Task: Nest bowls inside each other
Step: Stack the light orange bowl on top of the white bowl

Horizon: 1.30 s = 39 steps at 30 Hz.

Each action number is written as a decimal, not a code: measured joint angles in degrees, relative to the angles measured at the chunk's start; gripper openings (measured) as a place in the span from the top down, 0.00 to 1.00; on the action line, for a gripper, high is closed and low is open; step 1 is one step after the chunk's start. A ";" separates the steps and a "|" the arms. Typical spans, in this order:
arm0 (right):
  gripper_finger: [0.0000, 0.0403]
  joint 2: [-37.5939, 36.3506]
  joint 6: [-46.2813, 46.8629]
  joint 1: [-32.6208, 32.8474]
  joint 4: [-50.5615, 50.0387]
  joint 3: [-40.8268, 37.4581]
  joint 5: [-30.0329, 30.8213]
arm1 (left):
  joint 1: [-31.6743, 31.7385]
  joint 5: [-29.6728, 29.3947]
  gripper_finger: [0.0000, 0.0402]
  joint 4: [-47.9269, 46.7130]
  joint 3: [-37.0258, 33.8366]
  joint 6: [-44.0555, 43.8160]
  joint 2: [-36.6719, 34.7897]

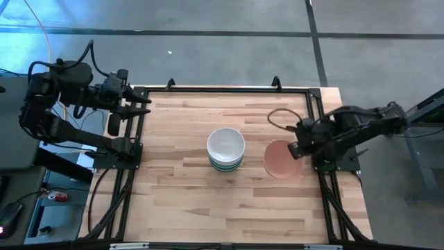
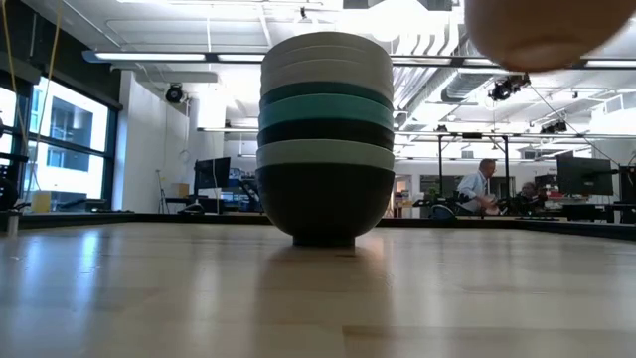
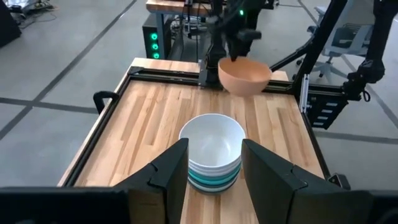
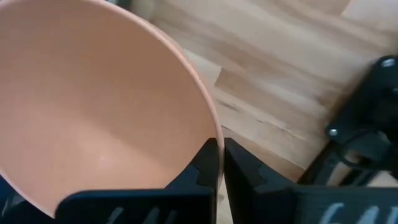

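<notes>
A stack of nested bowls (image 1: 226,149) stands at the table's middle, a white bowl on top; the low view shows the stack (image 2: 326,139) with a black bowl at its base, then mint, black, teal, dark green and white ones. The salmon pink bowl (image 1: 280,160) is right of the stack, in my right gripper (image 1: 296,148), which is shut on its rim. The bowl (image 3: 244,76) shows lifted in the left wrist view. My left gripper (image 1: 142,104) waits open at the table's far left edge. My right gripper pinches the salmon pink bowl's rim (image 4: 214,134) on its right side, one finger (image 4: 200,171) inside the bowl and one finger (image 4: 249,171) outside. The fingers come from the table's right. The bowl is lifted clear of the table, its mouth facing up and somewhat tilted.
A black metal frame (image 1: 222,89) runs round the table's edges. Bare wood lies near and left of the stack. Beyond the table is an office room with desks and a seated person (image 2: 481,189).
</notes>
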 joint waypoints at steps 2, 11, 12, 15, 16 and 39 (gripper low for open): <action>1.00 2.51 -1.73 -1.81 -3.39 5.25 0.02 | 0.00 0.00 0.66 -0.40 0.00 0.00 0.00; 1.00 13.46 -12.05 -10.82 -4.44 23.75 -2.85 | 0.00 0.00 0.66 -3.78 0.00 -0.11 0.00; 1.00 14.78 -13.29 -11.68 -4.42 25.39 -3.65 | 0.00 -0.02 0.66 -4.03 0.00 -0.13 0.00; 1.00 19.03 -16.84 -13.78 -4.43 29.80 -6.14 | 0.00 -0.01 0.66 -5.04 0.00 -0.13 -0.22; 1.00 20.49 -18.03 -14.38 -4.40 31.13 -6.71 | 0.00 -0.05 0.66 -5.33 0.00 -0.13 -0.30; 1.00 40.14 -27.73 -23.19 -4.39 46.49 -9.43 | 0.00 -0.22 0.67 -8.96 0.00 0.04 -7.18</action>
